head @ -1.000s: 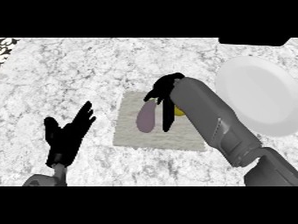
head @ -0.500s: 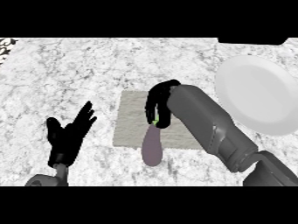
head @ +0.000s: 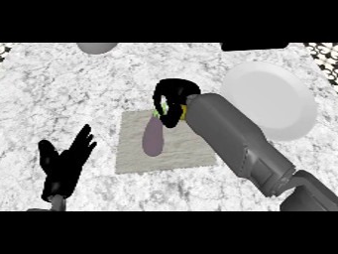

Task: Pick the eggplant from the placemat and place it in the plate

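Purple eggplant (head: pixel 154 140) hangs by its stem end from the right hand (head: pixel 173 99), whose fingers curl round its top, its body dangling above the pale placemat (head: pixel 190 156). Held so near one end, it may swing or slip during the move toward the white plate (head: pixel 274 94). Left hand (head: pixel 65 163) rests open at lower left

Grey rounded object (head: pixel 97 47), maybe bowl, top edge.
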Controlling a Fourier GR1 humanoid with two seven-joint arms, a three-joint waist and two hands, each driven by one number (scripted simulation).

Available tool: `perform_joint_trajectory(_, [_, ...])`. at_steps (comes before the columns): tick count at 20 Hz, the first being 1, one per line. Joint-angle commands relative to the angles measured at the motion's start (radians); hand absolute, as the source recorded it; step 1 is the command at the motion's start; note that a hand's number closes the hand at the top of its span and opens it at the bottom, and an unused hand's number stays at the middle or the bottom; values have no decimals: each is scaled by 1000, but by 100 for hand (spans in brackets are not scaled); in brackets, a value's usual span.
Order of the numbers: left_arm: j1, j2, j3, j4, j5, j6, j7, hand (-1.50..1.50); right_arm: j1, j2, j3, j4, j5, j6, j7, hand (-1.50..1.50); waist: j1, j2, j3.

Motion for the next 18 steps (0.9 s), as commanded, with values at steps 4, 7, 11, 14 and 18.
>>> perform_joint_trajectory(4, [67,7,42,3,15,30,0,0,45,-48,-39,-220,87,-478,-9,150,-95,-35,-1])
perform_joint_trajectory(7, [78,14,57,-13,27,27,-1,0,130,-57,-73,-312,90,-617,17,150,-113,-24,-2])
perform_joint_trajectory(11, [102,22,65,-29,29,27,-7,0,259,-105,-117,-445,93,-766,57,150,-119,-10,-3])
perform_joint_trajectory(14, [101,11,57,-41,24,28,-22,0,396,-150,-123,-565,97,-839,65,150,-111,3,-5])
perform_joint_trajectory(18, [96,-9,28,-38,5,31,-27,0,597,-206,-142,-772,85,-931,50,150,-68,22,-6])
